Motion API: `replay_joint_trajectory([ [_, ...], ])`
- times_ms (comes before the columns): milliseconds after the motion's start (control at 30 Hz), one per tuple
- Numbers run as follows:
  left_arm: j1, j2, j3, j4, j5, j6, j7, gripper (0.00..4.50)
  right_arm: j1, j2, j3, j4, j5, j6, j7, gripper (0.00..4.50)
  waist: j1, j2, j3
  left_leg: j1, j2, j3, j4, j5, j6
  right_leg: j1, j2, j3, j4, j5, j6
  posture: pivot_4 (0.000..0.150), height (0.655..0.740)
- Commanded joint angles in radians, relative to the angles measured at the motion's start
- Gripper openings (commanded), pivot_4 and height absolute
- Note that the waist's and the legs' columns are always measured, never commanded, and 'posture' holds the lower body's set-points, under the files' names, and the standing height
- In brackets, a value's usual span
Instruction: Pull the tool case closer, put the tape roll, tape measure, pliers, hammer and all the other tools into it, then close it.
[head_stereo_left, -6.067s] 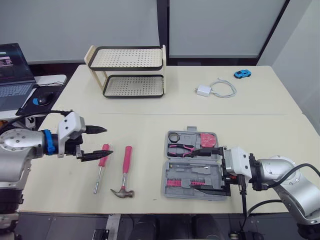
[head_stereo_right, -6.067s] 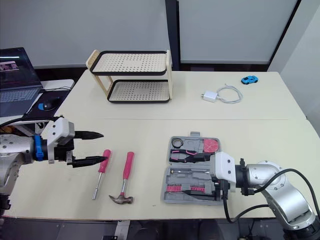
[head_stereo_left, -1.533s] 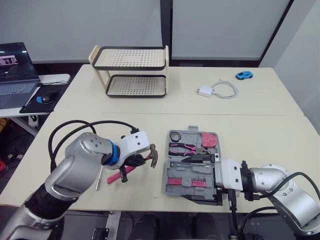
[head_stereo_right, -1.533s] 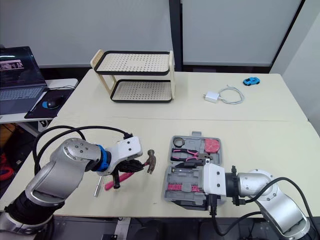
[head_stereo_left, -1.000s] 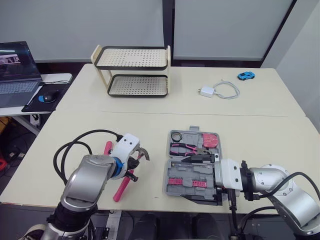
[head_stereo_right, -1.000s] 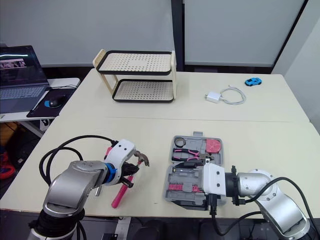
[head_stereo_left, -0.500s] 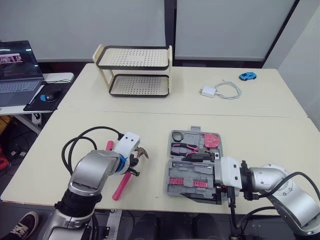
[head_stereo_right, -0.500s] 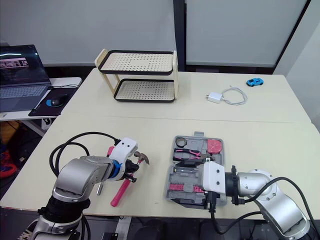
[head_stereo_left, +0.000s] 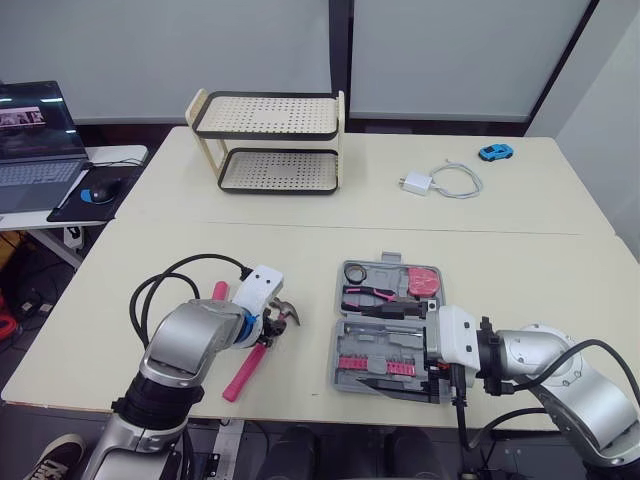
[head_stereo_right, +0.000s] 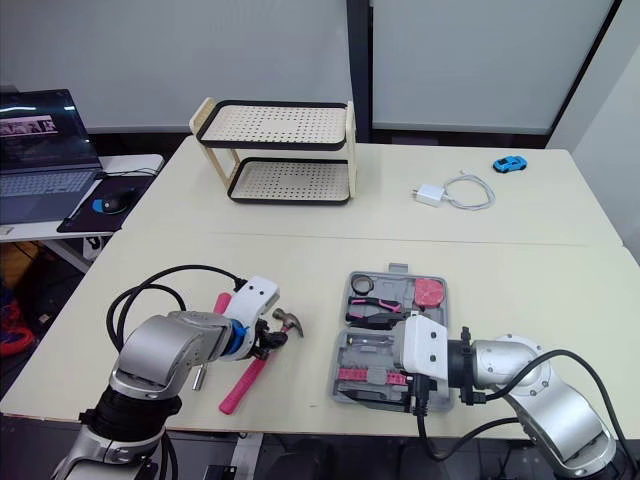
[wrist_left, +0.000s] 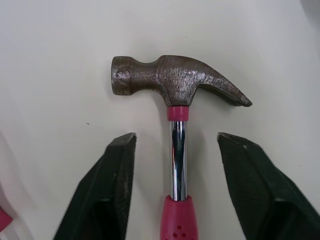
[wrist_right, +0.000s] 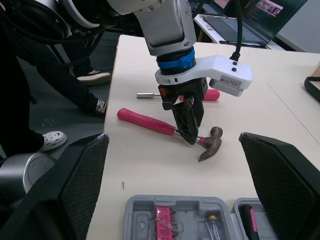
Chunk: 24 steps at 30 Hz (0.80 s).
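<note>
Holds the left hand (wrist_left: 176, 136) open, gripping nothing, low over the bench (head_stereo_left: 480, 250) near its front edge; spreads the right hand (wrist_right: 172, 140) wide at the tool case (head_stereo_left: 337, 355) there. Straddles the shaft of the hammer (wrist_left: 177, 82) (flat on the bench, left of the case) just below the head. Could pinch too near the head and lose the long handle to a downward swing on lifting. Has turned the hammer since six seconds ago, from head at the front edge to head toward the case.

Bright, even, diffuse light thru the room. Frosted panels (head_stereo_left: 440, 50) at far side glow dull grey. Pale table (head_stereo_left: 300, 250) lit evenly near to far. Shadows soft & faint: under rack (head_stereo_left: 265, 115), around hammer (wrist_left: 170, 82) head. Thin bright glint runs along hammer's chrome shaft.
</note>
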<state>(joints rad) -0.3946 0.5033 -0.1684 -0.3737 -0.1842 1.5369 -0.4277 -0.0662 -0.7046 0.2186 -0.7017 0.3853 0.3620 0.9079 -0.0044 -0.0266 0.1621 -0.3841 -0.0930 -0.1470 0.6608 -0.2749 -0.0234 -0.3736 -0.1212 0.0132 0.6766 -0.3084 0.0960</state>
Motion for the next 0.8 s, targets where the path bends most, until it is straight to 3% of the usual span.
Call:
replay_joint_trajectory([
  [33, -0.013, 0.026, 0.022, -0.050, -0.029, 0.003, -0.005, 3.93, -0.016, 0.000, -0.015, -0.033, 0.018, -0.003, 0.001, 4.50, 0.000, 0.000, 0.000, 0.000, 0.000, 0.000, 0.000, 0.000, 0.000, 0.000, 0.000, 0.000, 0.000, 0.000, 0.000, 0.150, 0.7400],
  [100, -0.024, 0.044, 0.036, -0.073, -0.046, 0.018, -0.010, 4.46, -0.020, 0.002, -0.012, -0.031, 0.017, -0.003, 0.002, 4.50, 0.000, 0.000, 0.000, 0.000, 0.000, 0.000, 0.000, 0.000, 0.000, 0.000, 0.000, 0.000, 0.000, 0.000, 0.000, 0.150, 0.7400],
  [267, -0.041, 0.151, 0.085, -0.173, -0.119, 0.018, -0.069, 4.46, -0.035, 0.001, -0.014, -0.013, 0.017, -0.017, 0.020, 4.50, -0.001, 0.000, 0.000, 0.000, 0.000, 0.000, 0.000, 0.000, 0.000, 0.000, 0.000, 0.000, 0.000, 0.000, 0.000, 0.150, 0.7400],
  [400, 0.035, 0.194, 0.174, -0.269, -0.171, -0.032, -0.108, 4.46, -0.048, 0.006, -0.010, 0.010, 0.013, -0.034, 0.035, 4.50, -0.001, 0.000, 0.000, 0.000, 0.000, 0.001, 0.000, 0.000, -0.001, 0.000, 0.000, 0.001, -0.002, 0.000, 0.000, 0.150, 0.7400],
  [467, 0.129, 0.216, 0.238, -0.335, -0.186, -0.096, -0.131, 4.46, -0.054, 0.011, -0.004, 0.022, 0.008, -0.045, 0.046, 4.50, -0.002, 0.000, 0.000, 0.000, 0.000, 0.001, 0.000, 0.000, -0.002, 0.000, 0.000, 0.001, -0.002, 0.000, 0.000, 0.150, 0.7400],
  [567, 0.285, 0.157, 0.388, -0.426, -0.191, -0.270, -0.131, 4.46, -0.064, 0.017, 0.002, 0.040, 0.005, -0.057, 0.055, 4.50, -0.003, 0.001, 0.001, 0.000, 0.001, 0.002, -0.001, 0.000, -0.003, -0.001, 0.000, 0.001, -0.003, 0.000, -0.001, 0.150, 0.7400],
  [700, 0.465, 0.121, 0.567, -0.508, -0.250, -0.275, -0.170, 4.46, -0.086, 0.033, 0.003, 0.065, 0.014, -0.053, 0.061, 4.50, 0.003, 0.001, 0.001, 0.000, 0.001, 0.001, -0.001, -0.001, -0.002, 0.000, 0.000, 0.001, -0.004, 0.000, -0.001, 0.150, 0.7400],
  [800, 0.653, 0.116, 0.685, -0.572, -0.297, -0.384, -0.264, 4.46, -0.112, 0.049, -0.007, 0.080, 0.038, -0.025, 0.055, 4.50, -0.001, 0.001, 0.001, 0.000, 0.001, 0.001, -0.001, -0.002, -0.001, 0.000, 0.000, 0.001, -0.005, 0.000, -0.002, 0.150, 0.7400],
])
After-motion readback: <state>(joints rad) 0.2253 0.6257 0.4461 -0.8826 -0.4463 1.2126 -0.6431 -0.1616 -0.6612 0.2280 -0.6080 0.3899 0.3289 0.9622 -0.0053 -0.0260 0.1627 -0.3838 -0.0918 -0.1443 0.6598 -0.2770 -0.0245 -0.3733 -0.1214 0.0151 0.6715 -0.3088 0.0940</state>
